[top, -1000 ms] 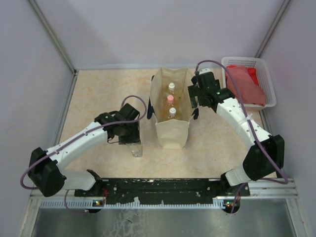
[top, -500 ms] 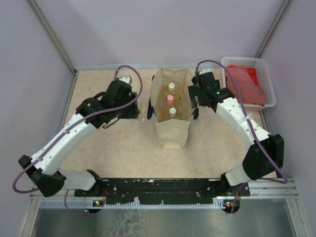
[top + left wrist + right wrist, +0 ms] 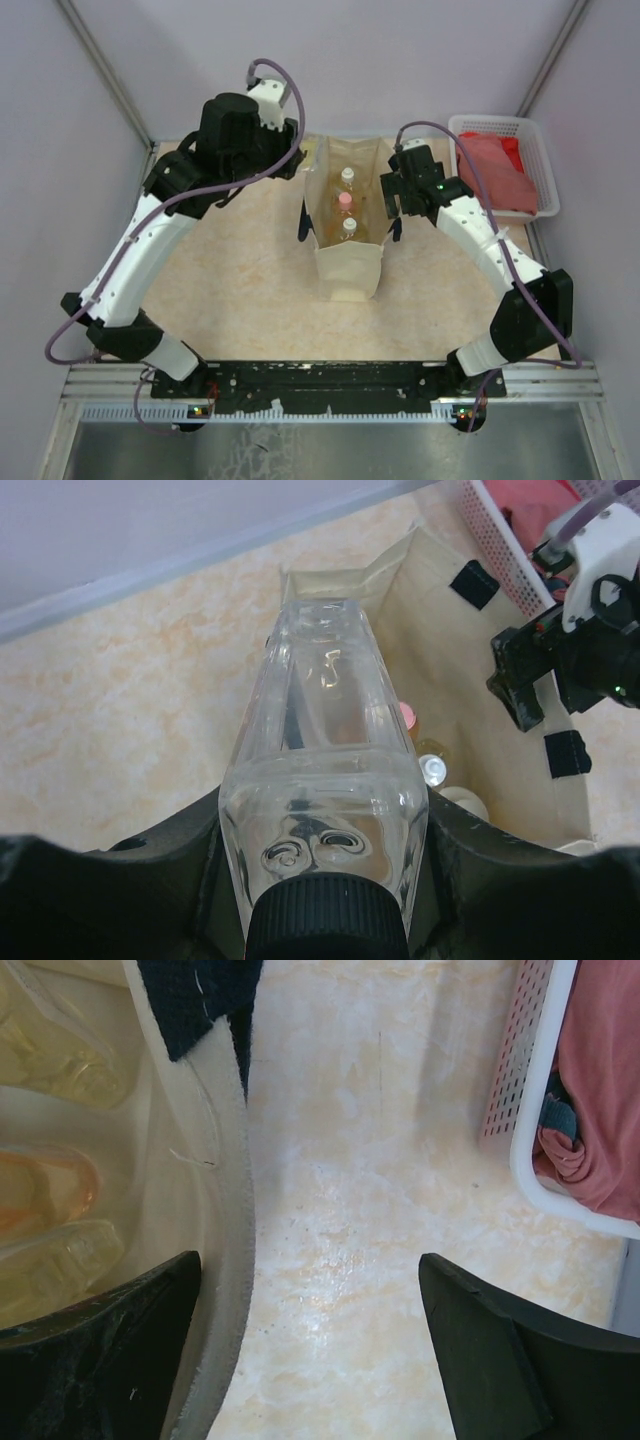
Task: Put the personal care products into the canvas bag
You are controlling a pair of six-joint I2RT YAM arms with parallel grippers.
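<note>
Your left gripper (image 3: 325, 855) has its jaws closed tight on the clear bottle (image 3: 320, 720), clamping it just above its dark cap, with the base pointing toward the canvas bag (image 3: 350, 270). Three bottles (image 3: 345, 204) already stand inside. Your right gripper (image 3: 310, 1360) is spread wide, straddling the bag's right wall and gripping nothing.

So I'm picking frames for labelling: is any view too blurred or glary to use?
Top external: sharp, evenly lit, soft shadows by the canvas bag. Left wrist: the clear bottle in the left gripper fills the middle of the frame, small glints on it, its dark cap soft. Right wrist: the fingers of the right gripper are dark and blurred; the tabletop and white basket read fine.
</note>
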